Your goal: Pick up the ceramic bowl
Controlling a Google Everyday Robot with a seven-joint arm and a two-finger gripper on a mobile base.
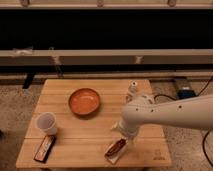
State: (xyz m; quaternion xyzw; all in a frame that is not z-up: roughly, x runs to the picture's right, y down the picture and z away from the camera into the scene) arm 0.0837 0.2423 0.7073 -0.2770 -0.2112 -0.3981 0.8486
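Observation:
The ceramic bowl [84,102] is round, shallow and orange-brown with a darker rim. It sits upright and empty on the wooden table [70,135], a little left of the middle. My white arm reaches in from the right. My gripper [116,148] hangs low over the table's front edge, to the right of the bowl and nearer the camera, well apart from it. It holds nothing that I can make out.
A translucent white plastic cup [47,123] stands at the table's left side, in front of and left of the bowl. A dark snack bar [45,148] lies near the front left corner. A small white object [132,89] stands at the back right. Cables and a blue box [186,93] lie on the floor to the right.

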